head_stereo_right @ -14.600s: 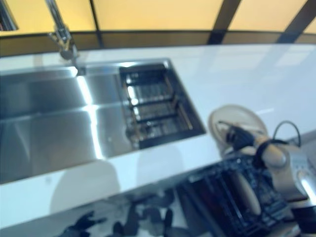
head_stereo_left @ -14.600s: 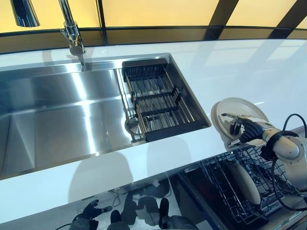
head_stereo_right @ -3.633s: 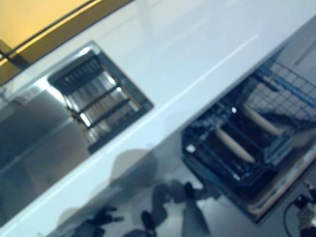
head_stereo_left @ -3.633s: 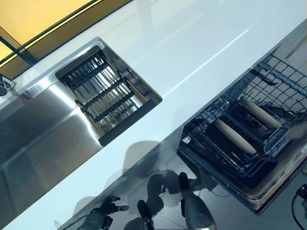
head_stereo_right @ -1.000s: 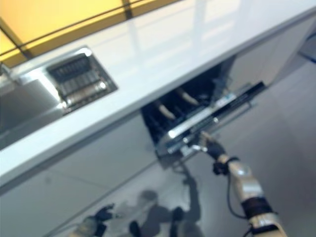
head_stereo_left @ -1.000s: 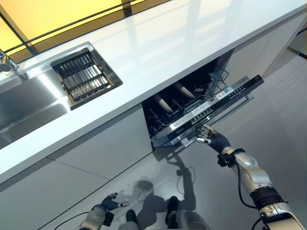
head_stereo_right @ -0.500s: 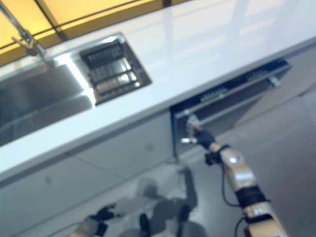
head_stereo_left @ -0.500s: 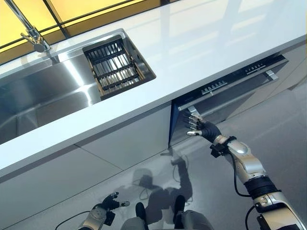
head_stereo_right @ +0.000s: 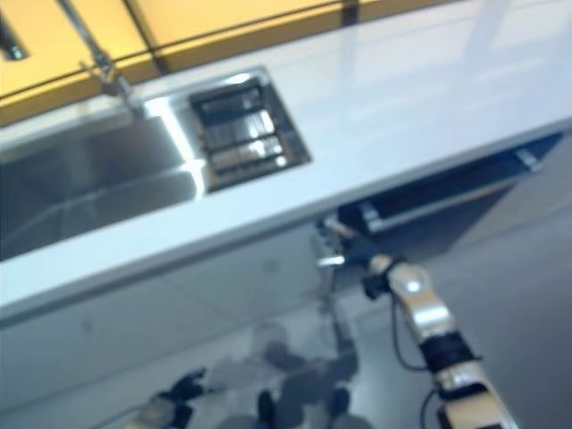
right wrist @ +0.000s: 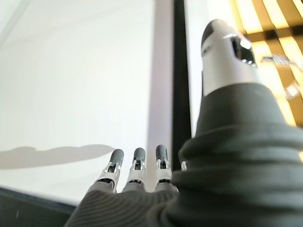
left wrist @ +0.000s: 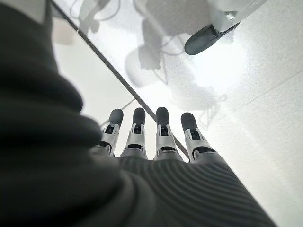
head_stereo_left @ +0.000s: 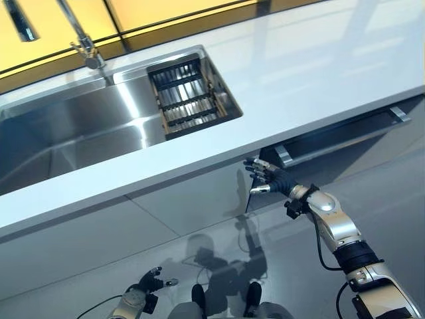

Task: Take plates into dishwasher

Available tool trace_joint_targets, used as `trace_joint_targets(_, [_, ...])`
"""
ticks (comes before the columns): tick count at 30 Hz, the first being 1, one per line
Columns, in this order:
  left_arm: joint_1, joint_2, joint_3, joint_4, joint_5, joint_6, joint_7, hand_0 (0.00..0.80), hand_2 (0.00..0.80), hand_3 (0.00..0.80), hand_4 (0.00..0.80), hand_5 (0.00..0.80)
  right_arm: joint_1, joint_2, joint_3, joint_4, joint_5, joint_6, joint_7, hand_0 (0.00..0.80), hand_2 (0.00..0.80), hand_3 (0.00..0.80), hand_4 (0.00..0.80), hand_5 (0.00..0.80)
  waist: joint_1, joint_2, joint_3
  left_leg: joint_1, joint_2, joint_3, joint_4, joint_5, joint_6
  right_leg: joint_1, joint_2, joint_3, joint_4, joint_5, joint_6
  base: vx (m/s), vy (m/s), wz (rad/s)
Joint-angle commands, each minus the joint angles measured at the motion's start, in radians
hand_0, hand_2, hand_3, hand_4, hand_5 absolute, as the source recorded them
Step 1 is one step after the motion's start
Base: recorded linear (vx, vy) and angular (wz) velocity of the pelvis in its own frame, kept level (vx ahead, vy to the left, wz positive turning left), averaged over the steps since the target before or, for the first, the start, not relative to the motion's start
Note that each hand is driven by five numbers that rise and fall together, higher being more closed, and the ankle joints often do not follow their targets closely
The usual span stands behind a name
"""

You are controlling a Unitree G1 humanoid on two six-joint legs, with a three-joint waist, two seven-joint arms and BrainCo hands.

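1. Your right hand [head_stereo_left: 269,178] is raised, fingers straight and spread, at the upper left corner of the dishwasher door [head_stereo_left: 345,136]. Fingertips look to be on the door's edge, but contact is hard to confirm from the head views.
2. Right wrist view: straight fingers [right wrist: 136,166] in a row against a pale flat panel, thumb apart, nothing held. Hand released.
3. The door stands almost closed; one dark slit remains under the counter [head_stereo_left: 319,60], and one bar handle [head_stereo_left: 339,138] runs along the door's top.
4. Plates: none visible in any view. With the door this far up, the inside is hidden, so you cannot count them from here.
5. Your left hand [head_stereo_left: 141,292] hangs low over the floor [head_stereo_left: 219,232], well apart from the dishwasher. In its wrist view the fingers [left wrist: 162,127] are extended and empty: released.
6. On the counter: one steel sink [head_stereo_left: 66,133], one tap [head_stereo_left: 83,36] behind it, one dark slatted rack [head_stereo_left: 189,96] set into the sink's right end. The rack carries no dishes.
7. Below the counter, to the left of the door, pale cabinet fronts [head_stereo_left: 99,232]; one seam between two panels shows.
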Motion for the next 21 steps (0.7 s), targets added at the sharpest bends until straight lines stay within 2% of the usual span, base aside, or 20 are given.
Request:
trace_joint_targets(1, [0.017,0.035,0.002,0.037,-0.032,-0.013,0.010,0.000,0.000,0.000,0.000,0.000,0.055,0.023,0.062,0.070,-0.073,0.042,-0.039,0.000,0.000,0.000,0.000,0.000,0.055,-0.096,-0.064,0.013,0.006,-0.003,-0.008,0.015,-0.004,0.010,-0.116,0.036,0.076,-0.028,0.073,0.029,0.095,0.38])
trace_joint_targets(2, [0.021,0.033,0.006,0.043,-0.033,-0.021,0.010,0.000,0.000,0.000,0.000,0.000,0.078,0.025,0.066,0.117,-0.118,0.035,-0.056,0.000,0.000,0.000,0.000,0.000,0.060,-0.097,-0.063,0.016,0.006,-0.007,-0.012,0.016,-0.003,0.013,-0.118,0.032,0.078,-0.029,0.074,0.019,0.091,0.28])
trace_joint_targets(6, [0.023,0.025,0.008,0.063,-0.047,-0.036,0.004,0.000,0.000,0.000,0.000,0.000,0.157,0.041,0.070,0.303,-0.207,0.079,-0.113,0.000,0.000,0.000,0.000,0.000,0.080,-0.099,-0.064,0.022,0.000,-0.031,-0.021,0.014,0.005,0.031,-0.121,0.017,0.082,-0.034,0.078,0.022,0.081,0.20])
trace_joint_targets(7, [0.020,0.024,0.005,0.072,-0.043,-0.041,0.001,0.000,0.000,0.000,0.000,0.000,0.171,0.051,0.070,0.361,-0.222,0.060,-0.135,0.000,0.000,0.000,0.000,0.000,0.086,-0.099,-0.065,0.023,-0.002,-0.038,-0.024,0.014,0.007,0.036,-0.121,0.011,0.082,-0.034,0.079,0.014,0.072,0.21])
trace_joint_targets(12, [0.005,0.011,-0.018,0.097,-0.014,-0.050,-0.006,0.000,0.000,0.000,0.000,0.000,0.194,0.104,0.046,0.609,-0.242,0.070,-0.218,0.000,0.000,0.000,0.000,0.000,0.108,-0.099,-0.079,0.025,-0.011,-0.065,-0.032,0.012,0.012,0.060,-0.120,-0.010,0.072,-0.031,0.084,0.007,0.071,0.27])
trace_joint_targets(16, [-0.007,0.005,-0.025,0.118,-0.007,-0.044,-0.011,0.000,0.000,0.000,0.000,0.000,0.226,0.153,0.020,0.725,-0.234,0.094,-0.284,0.000,0.000,0.000,0.000,0.000,0.116,-0.101,-0.095,0.028,-0.018,-0.081,-0.032,0.010,0.018,0.075,-0.122,-0.017,0.064,-0.024,0.094,0.023,0.069,0.24])
trace_joint_targets(21, [-0.016,-0.004,-0.020,0.157,0.010,-0.046,-0.008,0.000,0.000,0.000,0.000,0.000,0.260,0.193,-0.012,0.809,-0.272,0.086,-0.324,0.000,0.000,0.000,0.000,0.000,0.110,-0.106,-0.114,0.039,-0.028,-0.082,-0.032,0.002,0.031,0.080,-0.123,0.000,0.067,-0.021,0.103,0.032,0.061,0.06])
